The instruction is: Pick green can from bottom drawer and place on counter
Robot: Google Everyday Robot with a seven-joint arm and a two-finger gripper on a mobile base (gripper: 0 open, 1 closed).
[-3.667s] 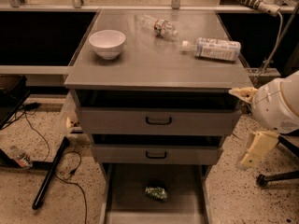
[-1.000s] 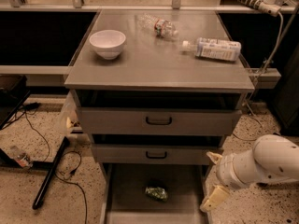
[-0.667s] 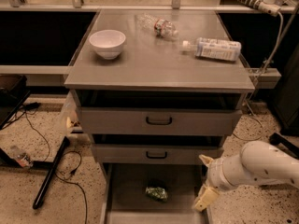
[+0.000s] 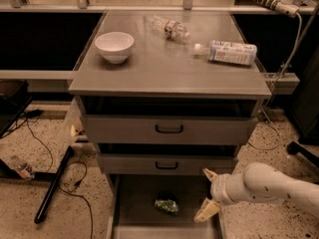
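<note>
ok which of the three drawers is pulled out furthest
The bottom drawer, holding the green can; the two drawers above show just their fronts. The gripper hangs open at its right edge, beside the can.

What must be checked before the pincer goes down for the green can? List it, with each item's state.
1. Wide grey metal bottom drawer pulled out: ok.
2. Small mottled green metal can exposed on the drawer floor, nothing over it: ok.
3. Cream two-finger pincer open: ok, fingers spread.
4. Pincer around the can: not ok. It is to the can's right, near the drawer's right wall, apart from the can.
5. Bare spot on the flat grey metal counter: ok. The front is free; the white round bowl and two clear plastic bottles sit further back.
6. Can upright or lying: cannot tell.
</note>
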